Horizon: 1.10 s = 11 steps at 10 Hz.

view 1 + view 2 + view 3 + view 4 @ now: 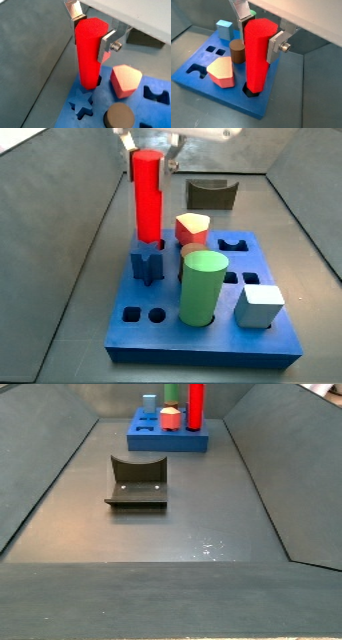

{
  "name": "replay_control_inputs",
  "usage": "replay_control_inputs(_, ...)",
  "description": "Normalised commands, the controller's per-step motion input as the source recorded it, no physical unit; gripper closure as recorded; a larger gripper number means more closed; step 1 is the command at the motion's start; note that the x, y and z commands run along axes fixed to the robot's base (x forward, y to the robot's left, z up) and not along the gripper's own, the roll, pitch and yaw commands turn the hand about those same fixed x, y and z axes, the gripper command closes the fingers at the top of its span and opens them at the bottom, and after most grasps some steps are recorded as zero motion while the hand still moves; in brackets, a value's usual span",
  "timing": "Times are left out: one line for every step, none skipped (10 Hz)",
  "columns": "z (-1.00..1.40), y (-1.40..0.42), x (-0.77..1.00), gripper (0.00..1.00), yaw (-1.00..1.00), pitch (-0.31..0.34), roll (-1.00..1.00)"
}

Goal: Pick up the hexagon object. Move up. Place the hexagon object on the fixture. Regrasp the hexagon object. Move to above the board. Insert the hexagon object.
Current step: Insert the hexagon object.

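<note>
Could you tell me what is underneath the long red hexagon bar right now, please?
The long red hexagon bar, upright between the gripper fingers, has its lower end just above a dark hole in the flat blue board. The hole's bottom is hidden.

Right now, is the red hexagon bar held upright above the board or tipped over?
Upright. The hexagon object stands vertical, its lower end just above a hole of the board, with the gripper fingers flanking its top in both wrist views.
</note>
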Motion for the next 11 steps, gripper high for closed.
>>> replay_control_inputs(-0.01,0.03,0.0,1.0,0.0,0.0,0.0)
replay_control_inputs(-0.11,0.08,0.0,1.0,0.0,0.017,0.02)
replay_control_inputs(-0.17,0.17,0.0,1.0,0.0,0.05,0.05)
replay_control_inputs(-0.15,0.12,0.15,1.0,-0.09,0.056,0.01)
replay_control_inputs(-0.17,0.11,0.09,1.0,-0.17,0.051,0.0)
replay_control_inputs(-0.22,0.09,0.05,1.0,-0.14,0.029,0.0)
replay_control_inputs(-0.22,0.1,0.2,1.0,-0.28,0.067,0.0)
replay_control_inputs(-0.26,0.11,0.29,1.0,-0.41,0.084,-0.01)
replay_control_inputs(-0.35,0.08,0.28,1.0,-0.41,0.084,0.0)
replay_control_inputs(-0.45,0.06,0.3,1.0,-0.43,0.084,0.0)
replay_control_inputs(-0.55,0.02,0.23,1.0,-0.4,0.063,0.0)
